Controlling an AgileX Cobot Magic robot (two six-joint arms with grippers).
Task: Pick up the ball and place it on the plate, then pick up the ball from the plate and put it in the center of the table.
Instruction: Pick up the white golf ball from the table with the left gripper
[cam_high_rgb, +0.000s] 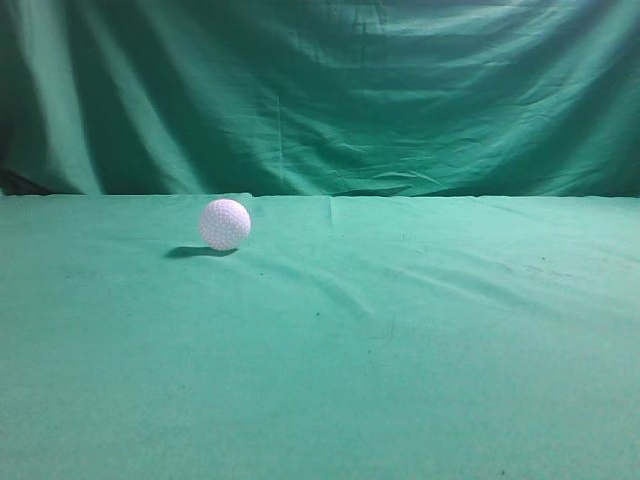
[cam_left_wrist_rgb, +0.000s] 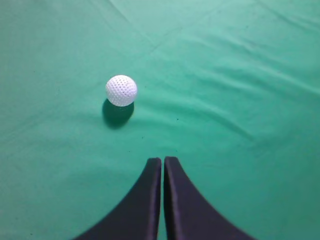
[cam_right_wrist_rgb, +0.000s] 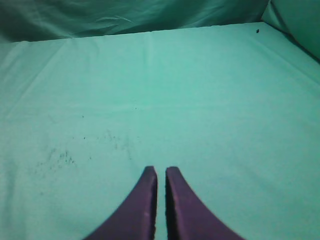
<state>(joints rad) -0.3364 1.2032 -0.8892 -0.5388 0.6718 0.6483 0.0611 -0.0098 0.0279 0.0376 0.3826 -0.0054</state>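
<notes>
The white dimpled ball rests on the green table, left of the middle and toward the back. It also shows in the left wrist view, ahead and left of my left gripper, which is shut, empty and apart from the ball. My right gripper is shut and empty over bare cloth. Neither gripper shows in the exterior view. No plate is in view.
A darker green curtain hangs behind the table's back edge. It also shows at the top of the right wrist view. The cloth has low wrinkles and a few dark specks.
</notes>
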